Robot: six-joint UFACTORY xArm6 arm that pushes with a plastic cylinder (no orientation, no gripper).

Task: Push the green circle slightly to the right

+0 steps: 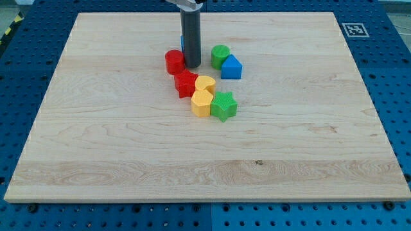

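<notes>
The green circle (220,56) stands on the wooden board (128,147) near the view's top centre, touching a blue block (232,67) at its lower right. My tip (192,65) is down on the board a short way to the left of the green circle, just right of a red circle (174,61). A sliver of another blue block (182,43) shows behind the rod.
Below the tip sit a red star-like block (185,83), a yellow heart-like block (205,84), a yellow hexagon (201,103) and a green star (224,106), packed together. A marker tag (352,29) is at the board's top right corner.
</notes>
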